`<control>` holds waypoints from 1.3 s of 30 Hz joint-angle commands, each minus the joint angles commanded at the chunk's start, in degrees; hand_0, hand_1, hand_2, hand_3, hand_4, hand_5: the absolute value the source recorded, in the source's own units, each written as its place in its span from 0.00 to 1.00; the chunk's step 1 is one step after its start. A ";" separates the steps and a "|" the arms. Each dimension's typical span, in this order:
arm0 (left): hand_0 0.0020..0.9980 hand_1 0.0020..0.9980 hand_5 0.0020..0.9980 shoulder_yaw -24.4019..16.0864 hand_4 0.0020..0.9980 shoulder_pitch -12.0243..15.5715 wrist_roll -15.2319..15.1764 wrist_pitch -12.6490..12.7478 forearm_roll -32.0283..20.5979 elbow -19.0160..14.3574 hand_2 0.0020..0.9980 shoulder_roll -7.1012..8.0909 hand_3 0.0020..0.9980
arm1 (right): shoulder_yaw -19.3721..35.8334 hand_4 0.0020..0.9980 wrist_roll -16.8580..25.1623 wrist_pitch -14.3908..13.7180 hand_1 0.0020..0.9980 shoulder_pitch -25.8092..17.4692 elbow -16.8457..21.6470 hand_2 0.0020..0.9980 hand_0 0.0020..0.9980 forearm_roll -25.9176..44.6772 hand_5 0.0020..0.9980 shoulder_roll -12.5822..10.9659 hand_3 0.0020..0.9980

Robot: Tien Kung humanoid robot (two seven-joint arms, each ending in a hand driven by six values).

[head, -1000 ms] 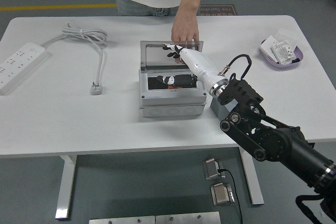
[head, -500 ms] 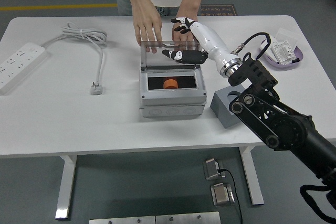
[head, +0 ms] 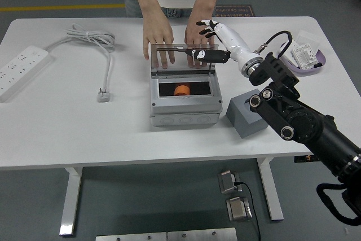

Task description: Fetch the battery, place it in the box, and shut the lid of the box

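Note:
A grey box (head: 185,105) stands in the middle of the table with its clear lid (head: 181,57) raised upright at the back. An orange battery (head: 181,90) lies inside the box. My right hand (head: 207,42), white with black fingertips, hovers at the lid's upper right corner; its fingers are spread, with the thumb (head: 202,56) against the lid's front face. A person at the far side has both hands (head: 158,35) resting behind the lid. My left arm is out of sight.
A white power strip (head: 20,70) and its coiled cable (head: 93,40) lie at the left. A purple tray (head: 304,56) with white packets sits at the far right. A grey block (head: 247,115) rests just right of the box.
My right hand rose from over the box, leaving the orange battery inside, and moved up to the lid's top right corner. The person's second hand came in behind the lid.

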 joint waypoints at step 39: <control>0.73 0.74 0.50 1.30 0.83 0.75 -0.56 0.26 -2.18 0.00 0.72 -0.82 0.78 | -5.23 0.91 -4.38 -0.27 0.70 -12.72 18.09 0.73 0.83 -9.46 0.52 -7.11 0.84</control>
